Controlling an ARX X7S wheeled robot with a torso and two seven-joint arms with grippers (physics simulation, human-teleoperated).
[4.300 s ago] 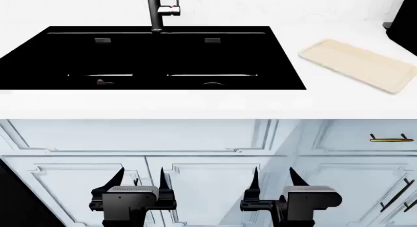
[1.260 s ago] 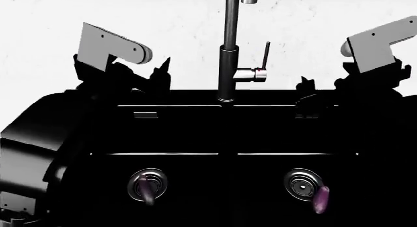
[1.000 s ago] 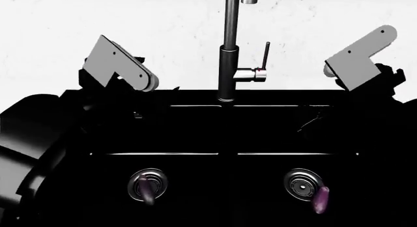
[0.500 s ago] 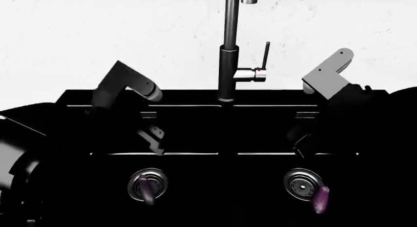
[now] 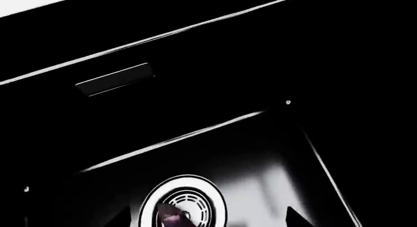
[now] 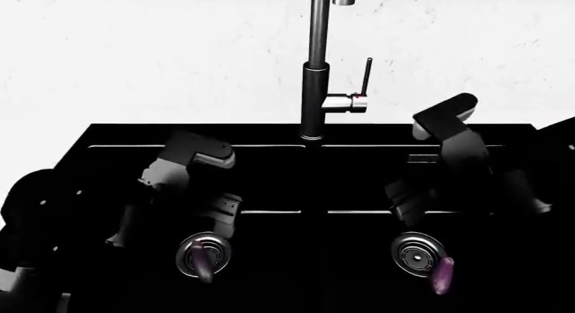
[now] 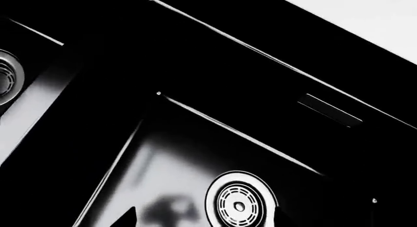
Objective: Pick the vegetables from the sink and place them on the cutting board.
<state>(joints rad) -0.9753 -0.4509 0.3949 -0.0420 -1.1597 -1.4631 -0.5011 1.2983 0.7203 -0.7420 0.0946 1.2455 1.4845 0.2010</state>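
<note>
Nothing is lifted yet: both eggplants lie in the sink (image 6: pixel 108 134), one on the left drain (image 6: pixel 203 254) beneath my left gripper (image 6: pixel 220 215), the other eggplant (image 6: pixel 443 275) at five o'clock of the right drain (image 6: pixel 416 254) below my right gripper (image 6: pixel 406 197), whose jaws, like the left's, I cannot tell as wide or narrow, and the cutting board is out of view.

Two glossy black arms with pale grey, round-ended link plates near the wrists. Left claw (image 6: pixel 215 222): dark grey ribbed block speckled with small light dots. Right claw (image 6: pixel 409 202): black, merging into surrounding darkness.

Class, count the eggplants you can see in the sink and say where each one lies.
2. One eggplant lies across the left basin's drain; the other eggplant lies just right of the right basin's drain. None seem hidden.
</note>
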